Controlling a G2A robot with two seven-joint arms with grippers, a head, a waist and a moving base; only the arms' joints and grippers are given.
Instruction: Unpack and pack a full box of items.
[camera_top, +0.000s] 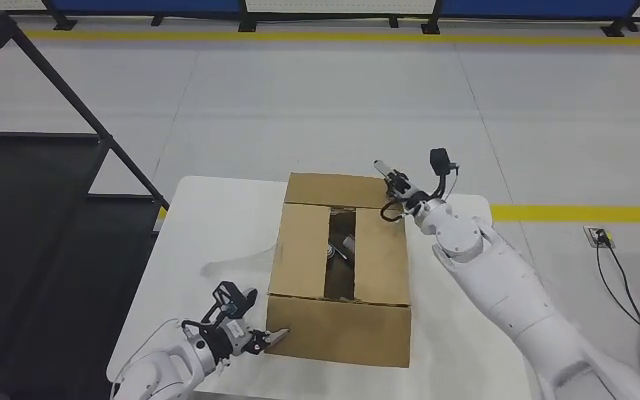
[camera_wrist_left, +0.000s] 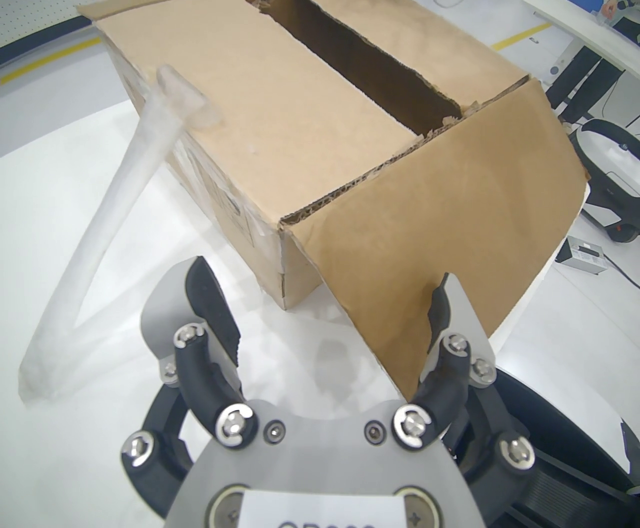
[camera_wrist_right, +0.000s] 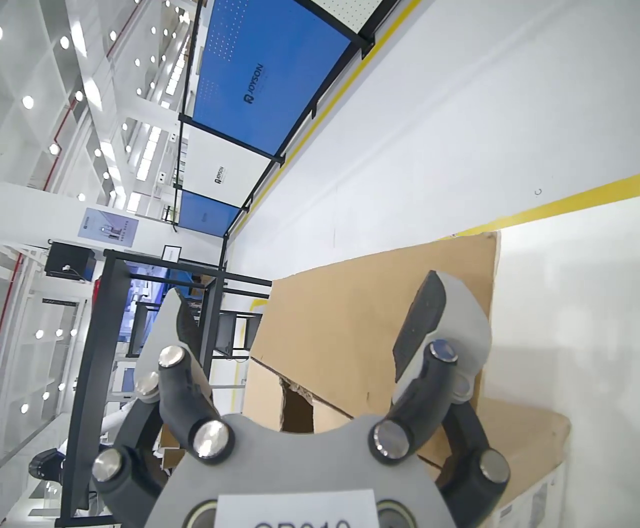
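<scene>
Box (camera_top: 340, 265) | sat mid-table (camera_top: 220, 230), long axis near edge to far edge, top flaps parted by a slot | left gripper (camera_wrist_left: 322, 280) spread, empty, straddling near end flap (camera_wrist_left: 450, 210) | right gripper (camera_wrist_right: 305, 290) spread, empty, beside far right corner.

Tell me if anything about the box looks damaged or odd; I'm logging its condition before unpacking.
Yes. The cardboard box has ragged, torn edges along the gap between its top flaps, and a crumpled strip of clear tape hangs from its upper edge down to the table, as if peeled off.
</scene>
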